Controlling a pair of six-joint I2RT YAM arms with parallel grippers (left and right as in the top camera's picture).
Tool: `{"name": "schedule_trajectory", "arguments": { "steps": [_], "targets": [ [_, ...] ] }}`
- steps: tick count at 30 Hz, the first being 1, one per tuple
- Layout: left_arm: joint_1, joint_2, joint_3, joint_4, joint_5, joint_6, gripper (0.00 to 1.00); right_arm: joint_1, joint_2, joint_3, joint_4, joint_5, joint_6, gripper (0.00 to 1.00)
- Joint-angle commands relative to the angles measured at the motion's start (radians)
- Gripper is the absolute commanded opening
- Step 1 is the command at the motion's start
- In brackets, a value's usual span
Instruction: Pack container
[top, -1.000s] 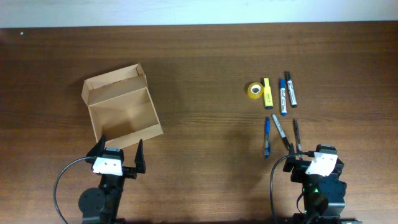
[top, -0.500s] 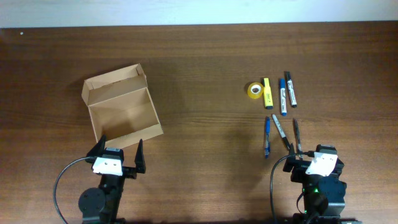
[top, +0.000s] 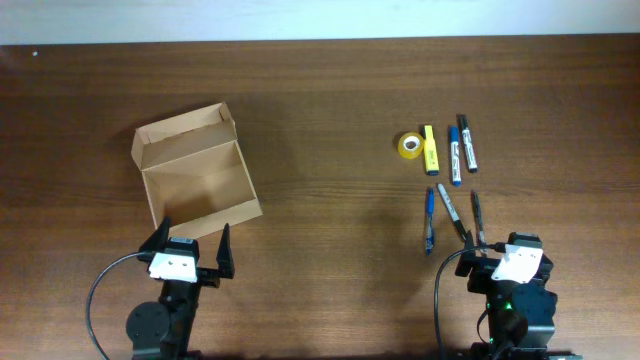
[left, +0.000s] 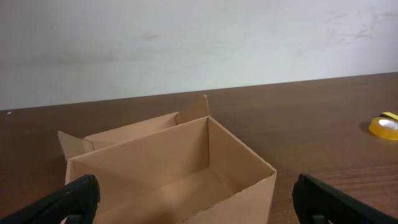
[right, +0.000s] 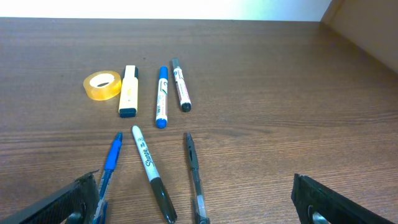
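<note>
1. Cardboard, tan and plain: one small rectangular box (top: 195, 180) stands open-topped, its flap lid folded back on the far side. The left wrist view cuts off its near wall at the bottom edge.
2. Just on the near side of the box, the left gripper (top: 192, 243) has its jaws spread wide and holds nothing. Only its dark fingertips (left: 78, 196) show in its own camera.
3. Well to the right of the box, the right gripper (right: 196, 193) is also spread wide and holds nothing.
4. Also well right of the box lie:
   - one yellow tape roll (top: 409, 145)
   - one yellow highlighter (top: 431, 150)
   - three markers: a blue one (top: 454, 155), a black-capped white one (top: 468, 143) and a grey-barrelled one (top: 452, 210)
   - two pens: a blue one (top: 430, 215) and a dark one (top: 478, 215)
5. The right wrist view cuts off the near ends of both pens. The left wrist view cuts the tape roll at the frame edge.
</note>
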Motion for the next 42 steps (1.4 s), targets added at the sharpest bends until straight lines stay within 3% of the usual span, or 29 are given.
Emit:
{"name": "schedule_trajectory", "arguments": {
  "steps": [1,11,15,18,22,27,33,38,42],
  "targets": [
    [0.005,-0.011,-0.011,0.005,-0.003,0.005,1.0,-0.006,-0.011,-0.008,0.003,0.002,0.009,0.99],
    [0.005,-0.011,-0.011,0.006,-0.003,0.004,1.0,-0.006,-0.011,-0.008,0.003,0.002,0.009,0.99],
    [0.004,-0.011,0.014,-0.003,-0.003,-0.058,1.0,-0.006,-0.011,-0.008,0.003,0.002,0.009,0.99],
    [0.004,0.0,0.092,-0.042,-0.006,-0.108,1.0,-0.006,-0.011,-0.008,0.003,0.002,0.009,0.99],
    [0.004,0.085,0.311,-0.235,-0.111,-0.167,1.0,-0.006,-0.011,-0.008,0.003,0.002,0.009,0.99],
    [0.004,0.347,0.636,-0.471,-0.139,-0.167,1.0,-0.006,-0.011,-0.008,0.003,0.002,0.009,0.99],
    [0.004,0.827,1.085,-0.735,-0.127,-0.167,1.0,-0.006,-0.011,-0.008,0.003,0.002,0.009,0.99],
    [0.004,1.242,1.463,-1.027,0.061,-0.167,1.0,-0.006,-0.011,-0.008,0.003,0.002,0.009,0.99],
    [0.004,1.466,1.621,-1.101,0.189,-0.179,1.0,-0.006,-0.011,-0.008,0.003,0.002,0.009,0.99]
  ]
}}
